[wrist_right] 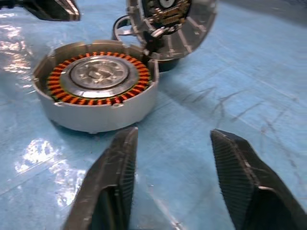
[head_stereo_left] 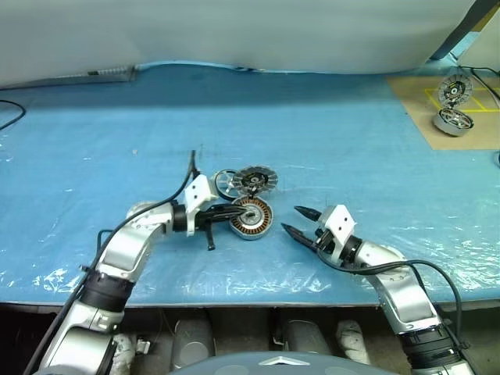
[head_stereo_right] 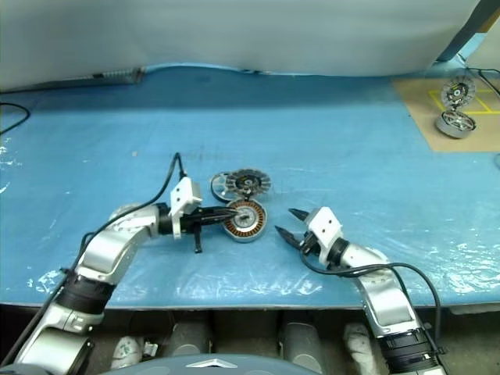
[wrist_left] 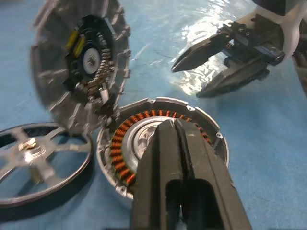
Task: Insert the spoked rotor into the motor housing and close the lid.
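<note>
The motor housing [head_stereo_left: 253,218], a round metal ring with copper-orange windings, lies flat on the blue sheet. The grey ribbed lid [head_stereo_left: 257,181] stands tilted on edge at the housing's far rim, dark inner side showing. The shiny spoked rotor [wrist_left: 38,160] lies flat beside both, to the left of the lid. My left gripper [wrist_left: 175,123] is shut with nothing in it, and its tips sit over the housing's [wrist_left: 208,132] centre. To the right of the housing [wrist_right: 96,88], my right gripper [head_stereo_left: 290,219] stands open and empty, a short gap away and pointing at it.
A brown board [head_stereo_left: 414,98] at the table's far right carries two more motor parts [head_stereo_left: 454,90] [head_stereo_left: 453,121]. A black cable [head_stereo_left: 9,116] lies at the far left. The table's front edge [head_stereo_left: 250,301] runs just below both arms.
</note>
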